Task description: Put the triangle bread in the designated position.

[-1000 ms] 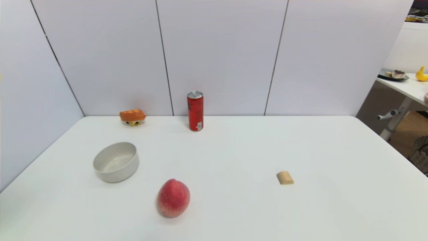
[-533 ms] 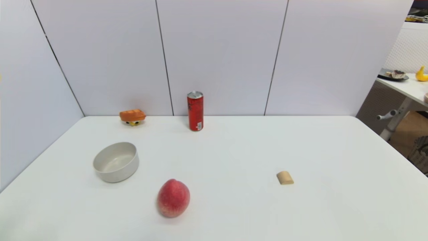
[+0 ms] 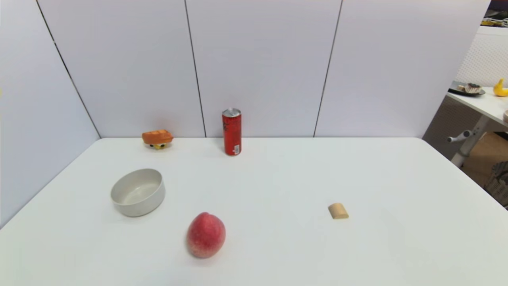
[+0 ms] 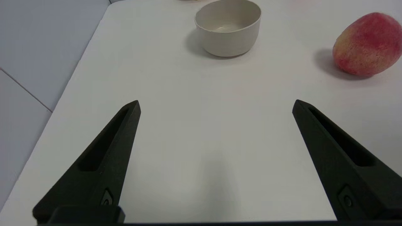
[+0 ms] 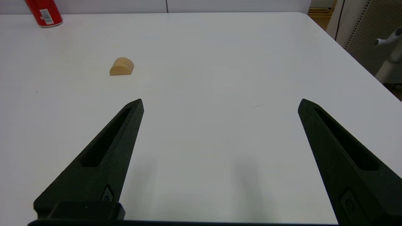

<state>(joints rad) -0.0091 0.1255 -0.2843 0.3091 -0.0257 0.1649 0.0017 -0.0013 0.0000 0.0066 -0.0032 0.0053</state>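
Nothing has moved since the earlier frames — every object sits where it did. Triangle bread (image 3: 157,139) rests at the far edge of the white table (image 3: 278,178), against the wall panels, well to the left of the upright red can (image 3: 231,131); its long axis runs side to side across the head view, and which way its tip points cannot be told. Nearer than the bread sits the pale bowl (image 3: 137,192), with the peach (image 3: 206,234) closer still and to the bowl's right. A small tan block (image 3: 338,211) lies far right of the peach. Both grippers hang over the near table, spread wide and empty — the left gripper (image 4: 216,105) before the bowl, the right gripper (image 5: 221,103) near the block.
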